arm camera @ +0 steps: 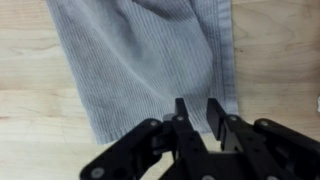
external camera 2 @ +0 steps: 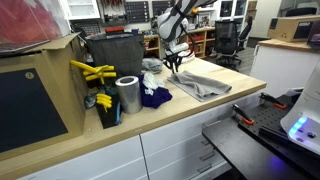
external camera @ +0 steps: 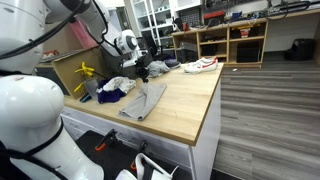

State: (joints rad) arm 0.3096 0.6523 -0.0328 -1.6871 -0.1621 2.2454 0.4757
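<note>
Gripper fills the bottom of the wrist view, closest thing to the lens. Black fingers point down at the grey towel, jaws parted by a narrow gap with ribbed cloth showing through it. Nothing pinched that I can see, so released. Towel lies spread and rumpled on the wooden desk, soft fold running down its middle, right edge just beside the fingertips. In an exterior view the gripper hangs low over the far end of the towel; touching or just clear, cannot tell. Near the towel: dark blue cloth, white cloth, metal can, yellow tool up on a box. A sneaker sits well apart at the far end of the desk. Step in hand, my read: working the towel's edge near the jaws. To do it well, hold the jaws straight above the cloth and bite a raised fold or the hem, not flat fabric. Don't scrape the desk. Lift straight up before any sideways pull so the towel doesn't drag into the dark blue cloth. Thin limp fabric probably slips, so a deep bite looks safer than a tip pinch.
</note>
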